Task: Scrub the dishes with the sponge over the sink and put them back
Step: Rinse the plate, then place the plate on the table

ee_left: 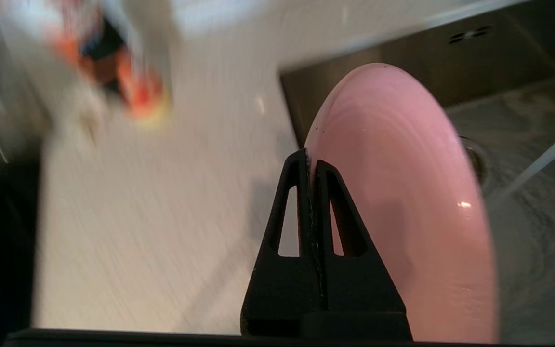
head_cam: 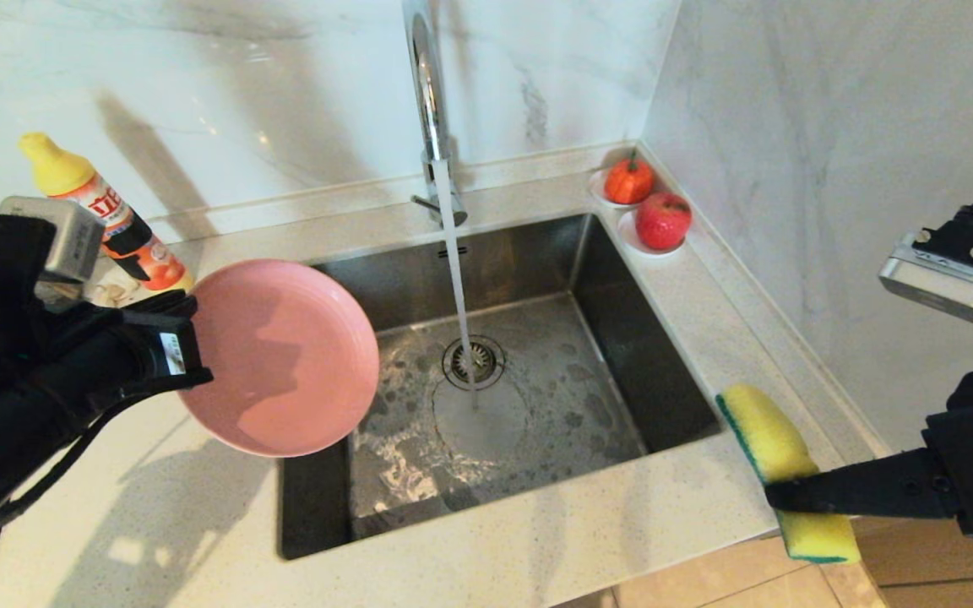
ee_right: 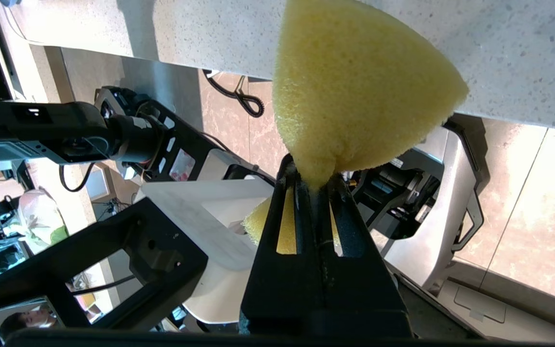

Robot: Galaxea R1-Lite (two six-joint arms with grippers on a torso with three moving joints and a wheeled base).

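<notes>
a: where is the left gripper (head_cam: 191,359) and what has it got?

b: it sits over the counter at the sink's left edge, clamped on the rim of the pink plate (head_cam: 284,359). in the left wrist view the two fingers (ee_left: 301,202) are pressed together with the rim between them. the plate is tilted up, its face turned toward the basin, overhanging the left side of the sink (head_cam: 622,338).

a: why hold it like that?

b: my guess is so that drips fall into the basin and the face is open to the other arm. the tap (head_cam: 429,101) is running, and the stream lands just in front of the drain strainer (head_cam: 473,361), well to the right of the plate.

a: and the right gripper (head_cam: 778,494)?

b: closed on the sponge (head_cam: 778,460), pinching it at the middle so the yellow foam bulges out either side, green scouring side facing the sink. it hangs over the counter's front right corner, well apart from the plate.

a: so no scrubbing yet?

b: i'd say not; plate and sponge need to meet over the basin first. i can see just an edge of what's likely the teal bowl in the left wrist view. a detergent bottle (head_cam: 106,215) stands behind the left arm.
</notes>
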